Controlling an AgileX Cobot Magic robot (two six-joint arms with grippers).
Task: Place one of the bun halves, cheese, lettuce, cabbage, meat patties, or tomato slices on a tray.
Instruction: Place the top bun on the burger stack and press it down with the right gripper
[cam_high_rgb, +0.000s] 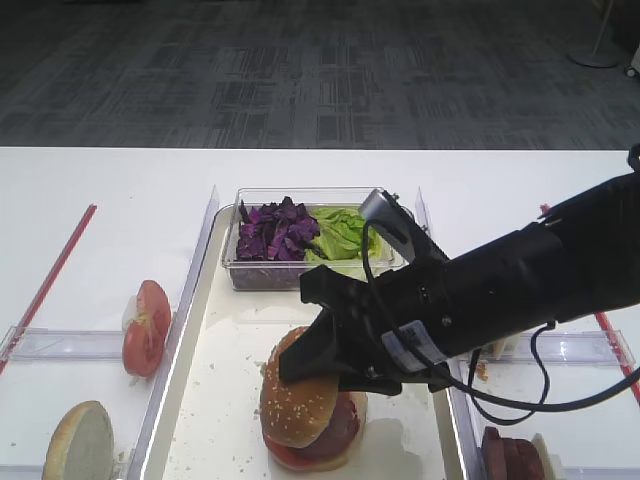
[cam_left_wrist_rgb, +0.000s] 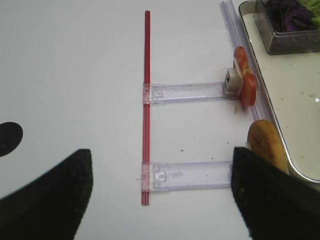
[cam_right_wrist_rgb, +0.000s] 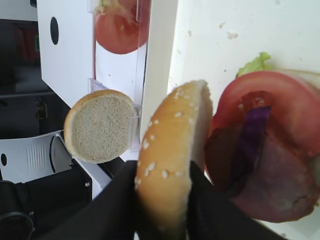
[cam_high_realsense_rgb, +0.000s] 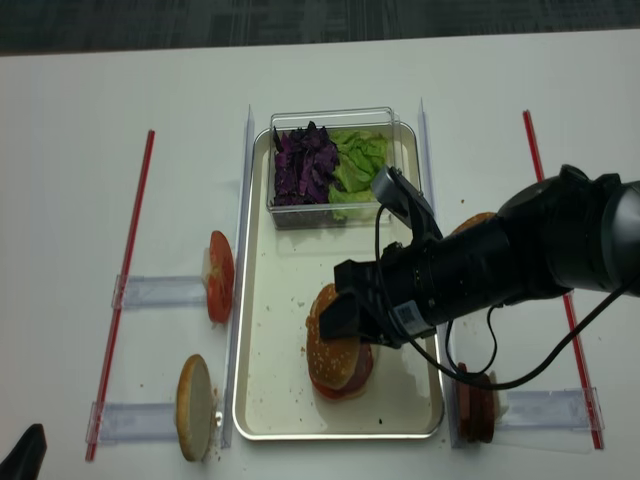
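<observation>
The tray (cam_high_realsense_rgb: 262, 395) has a shiny metal rim around a cream, crumb-speckled floor. The box (cam_high_rgb: 262, 277) is clear glossy plastic; the bench (cam_left_wrist_rgb: 75, 75) is smooth matt white. The seeded bun top (cam_right_wrist_rgb: 172, 160) looks matt, its crust lightly rough.

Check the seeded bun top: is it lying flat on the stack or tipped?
Tipped. The bun top stands on edge between the right gripper's fingers, leaning against the tomato slice and meat.

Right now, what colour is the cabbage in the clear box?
Dark purple cabbage; clearest in the exterior high view.
</observation>
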